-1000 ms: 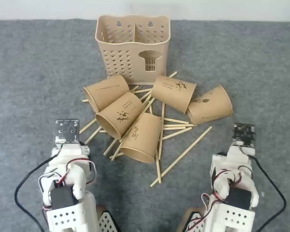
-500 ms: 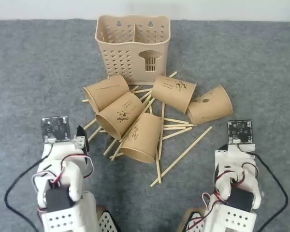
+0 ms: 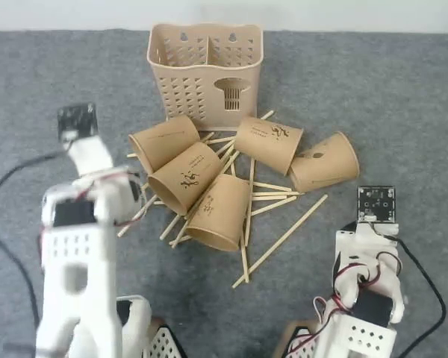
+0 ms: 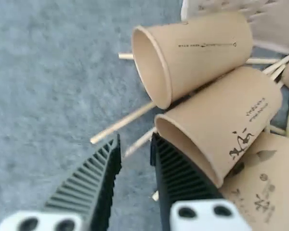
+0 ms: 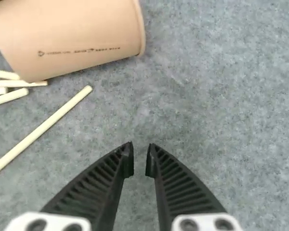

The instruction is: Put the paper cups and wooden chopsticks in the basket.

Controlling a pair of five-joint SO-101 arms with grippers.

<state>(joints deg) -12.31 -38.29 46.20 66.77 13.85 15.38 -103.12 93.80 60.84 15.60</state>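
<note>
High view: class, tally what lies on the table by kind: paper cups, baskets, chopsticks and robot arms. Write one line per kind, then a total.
Paper cups: 5
Basket: 1
Robot arms: 2
Chopsticks: many, too crossed and hidden under the cups to count
Total without chopsticks: 8

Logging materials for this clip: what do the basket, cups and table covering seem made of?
Basket: beige plastic, likely moulded, matte, with perforated walls. Cups: brown paper, matte, with rolled rims. Table covering: grey fabric, probably felt or carpet, judging by fuzzy texture.
</note>
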